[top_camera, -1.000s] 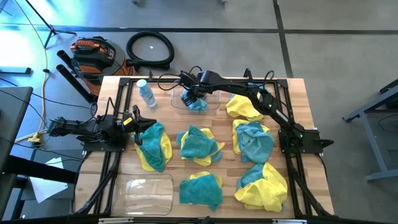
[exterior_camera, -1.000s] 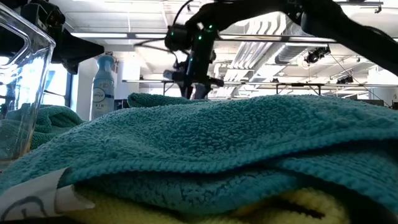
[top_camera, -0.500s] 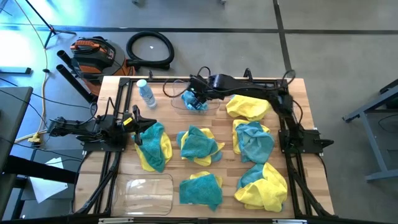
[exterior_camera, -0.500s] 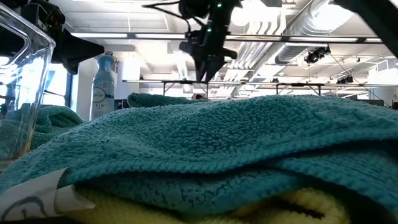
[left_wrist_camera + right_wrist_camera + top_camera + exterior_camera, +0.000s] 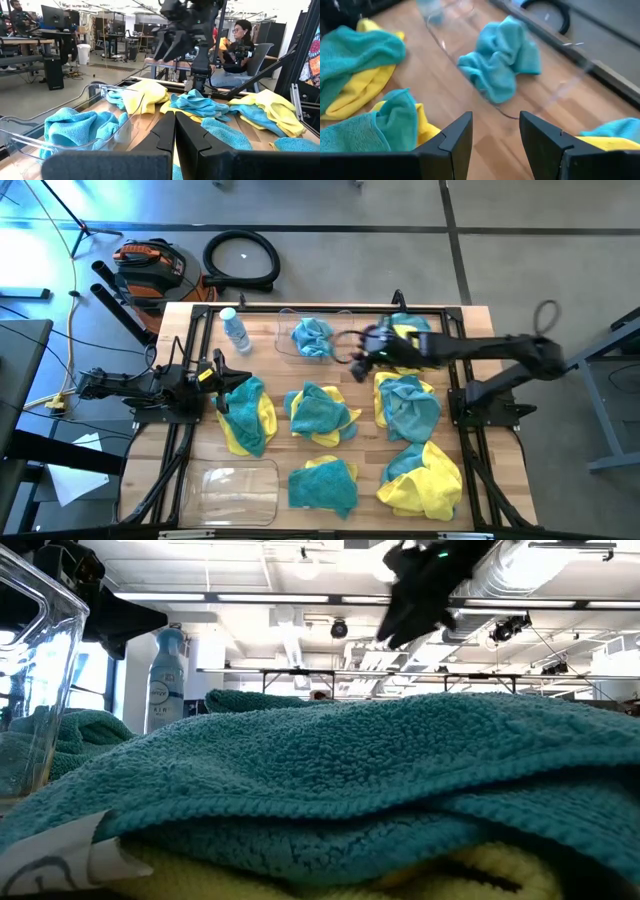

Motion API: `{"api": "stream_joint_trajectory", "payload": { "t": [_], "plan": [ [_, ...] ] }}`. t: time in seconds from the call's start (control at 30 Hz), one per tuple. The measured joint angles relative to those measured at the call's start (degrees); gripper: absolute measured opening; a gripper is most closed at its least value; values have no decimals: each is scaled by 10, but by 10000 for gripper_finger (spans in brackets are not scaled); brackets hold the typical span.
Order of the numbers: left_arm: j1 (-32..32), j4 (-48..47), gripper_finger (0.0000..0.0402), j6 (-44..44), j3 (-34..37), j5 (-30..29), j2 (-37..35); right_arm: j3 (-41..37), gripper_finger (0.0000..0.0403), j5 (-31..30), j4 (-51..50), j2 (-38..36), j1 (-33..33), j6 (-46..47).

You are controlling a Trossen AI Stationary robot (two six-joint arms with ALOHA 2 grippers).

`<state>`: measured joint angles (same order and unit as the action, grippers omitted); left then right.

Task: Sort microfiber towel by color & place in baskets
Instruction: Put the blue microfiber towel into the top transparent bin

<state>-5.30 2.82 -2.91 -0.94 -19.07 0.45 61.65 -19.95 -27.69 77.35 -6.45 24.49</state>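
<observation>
With one teal towel (image 5: 312,337) already in the far basket (image 5: 284,347), the right hand (image 5: 358,360) hangs open and empty above the surface (image 5: 270,375), and risks grabbing teal and yellow together from the overlapping piles (image 5: 322,415).

Right end effector (image 5: 358,360) now off the far basket (image 5: 345,350), teal towel (image 5: 313,337) left inside.

The floor (image 5: 520,240) was grey concrete. A coiled black hose (image 5: 241,260) and an orange-and-black shop vacuum (image 5: 148,265) lay beside the table. Beyond stood desks (image 5: 30,47), overhead ducts (image 5: 520,580) and striplights.
</observation>
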Motion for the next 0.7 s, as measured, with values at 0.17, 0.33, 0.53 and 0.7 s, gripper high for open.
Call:
{"api": "stream_joint_trajectory", "payload": {
  "t": [0.17, 0.33, 0.53, 0.7],
  "plan": [
    [0, 0, 0, 0, 0, 0, 0, -91, 158, -20, 1, -108, 33, 4],
    [0, 1, 0, 1, 0, -1, 0, -156, 158, -20, 0, -178, 52, 25],
    [0, 0, 0, 5, 0, -5, 0, -205, 158, -19, 0, -212, 55, 37],
    [0, 0, 0, 48, 0, -13, 0, -213, 158, -19, 0, -211, 54, 67]
  ]
}}
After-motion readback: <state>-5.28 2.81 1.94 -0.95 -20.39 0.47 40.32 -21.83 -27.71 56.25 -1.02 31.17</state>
